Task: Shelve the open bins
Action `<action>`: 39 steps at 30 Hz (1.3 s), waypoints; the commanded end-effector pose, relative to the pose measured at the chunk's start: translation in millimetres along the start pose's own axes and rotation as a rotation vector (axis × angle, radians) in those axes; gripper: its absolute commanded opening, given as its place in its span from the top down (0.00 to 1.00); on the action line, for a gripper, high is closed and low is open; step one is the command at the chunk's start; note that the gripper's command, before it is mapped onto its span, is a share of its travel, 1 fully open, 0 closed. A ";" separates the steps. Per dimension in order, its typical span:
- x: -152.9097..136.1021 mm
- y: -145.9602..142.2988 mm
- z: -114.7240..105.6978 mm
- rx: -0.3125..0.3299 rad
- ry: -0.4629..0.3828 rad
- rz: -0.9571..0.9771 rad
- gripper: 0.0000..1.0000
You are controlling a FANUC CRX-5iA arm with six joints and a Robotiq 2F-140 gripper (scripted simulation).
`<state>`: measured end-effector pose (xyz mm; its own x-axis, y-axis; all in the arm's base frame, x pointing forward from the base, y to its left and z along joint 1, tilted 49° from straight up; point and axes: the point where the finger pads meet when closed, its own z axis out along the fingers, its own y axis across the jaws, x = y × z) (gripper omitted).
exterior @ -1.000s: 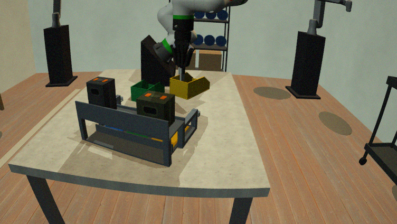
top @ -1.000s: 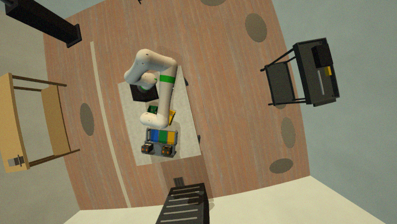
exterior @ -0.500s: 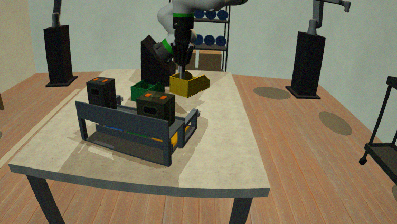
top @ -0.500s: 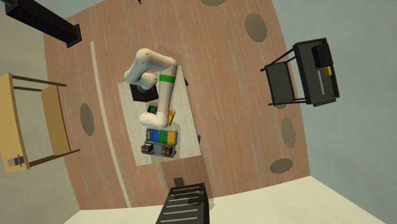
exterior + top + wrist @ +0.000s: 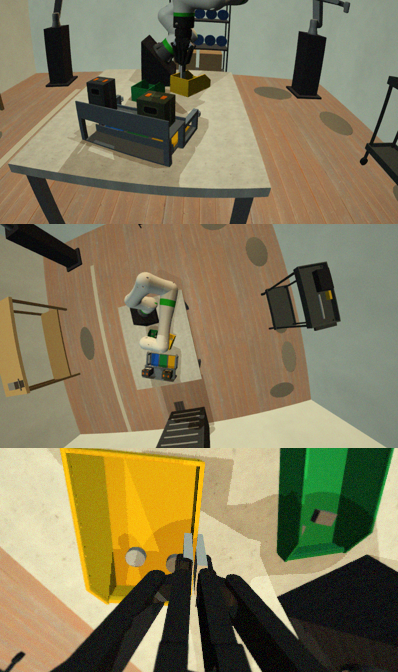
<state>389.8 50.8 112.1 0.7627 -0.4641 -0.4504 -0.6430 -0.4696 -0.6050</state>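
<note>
My gripper is shut on the thin side wall of the yellow bin and holds it a little above the table, behind the shelf. Two grey round parts lie in the yellow bin. The green bin stands on the table beside it with a small grey part inside. The grey shelf has blue, green and yellow marks in a row. In the top view the arm hides my gripper.
Two dark boxes with orange tabs stand on the shelf's top board. The robot's black base is just behind the bins. The table has its edge to the right of the yellow bin.
</note>
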 end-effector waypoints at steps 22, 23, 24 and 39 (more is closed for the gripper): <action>0.2 0.0 -0.5 0.000 0.001 0.000 1.00; 0.2 0.0 -0.5 0.000 0.001 0.000 1.00; 0.2 0.0 -0.5 0.000 0.001 0.000 1.00; 6.0 -4.3 -0.6 0.000 0.001 -0.031 1.00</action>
<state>395.4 50.0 112.3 0.7781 -0.4526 -0.4356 -0.6243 -0.4808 -0.6157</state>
